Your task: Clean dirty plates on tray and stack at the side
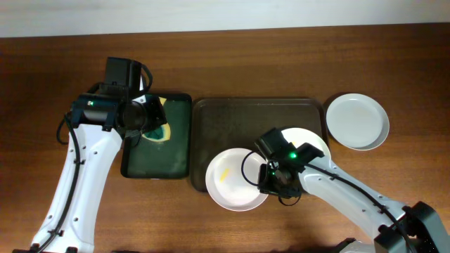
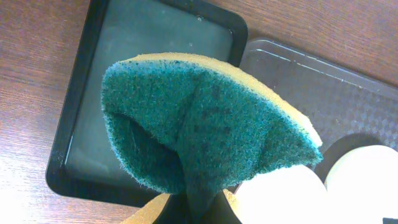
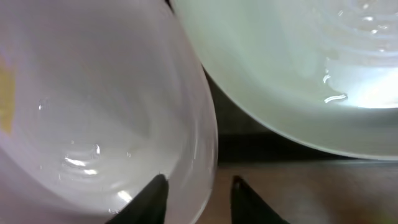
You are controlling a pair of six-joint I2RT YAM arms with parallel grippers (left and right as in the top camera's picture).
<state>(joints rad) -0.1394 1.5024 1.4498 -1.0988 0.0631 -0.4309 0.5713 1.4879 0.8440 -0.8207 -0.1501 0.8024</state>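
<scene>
My left gripper (image 1: 144, 119) is shut on a green and yellow cloth (image 1: 156, 130) and holds it above the dark green tray (image 1: 176, 151). The cloth covers the middle of the left wrist view and leaves the fingertips showing at the bottom edge. A white plate with a yellow smear (image 1: 228, 179) lies at the front edge of the brown tray (image 1: 232, 119) and overhangs it. My right gripper (image 1: 273, 179) is open, its fingers (image 3: 198, 186) astride this plate's (image 3: 74, 93) right rim. A second plate (image 1: 309, 137) lies on the tray behind my right arm, which partly hides it; it also shows in the right wrist view (image 3: 298, 56).
A third white plate (image 1: 357, 121) sits on the wooden table right of the brown tray. The dark green tray (image 2: 155, 37) stands right next to the brown tray's (image 2: 311, 81) left side. Both plates (image 2: 280, 199) (image 2: 367, 180) show at the lower right of the left wrist view.
</scene>
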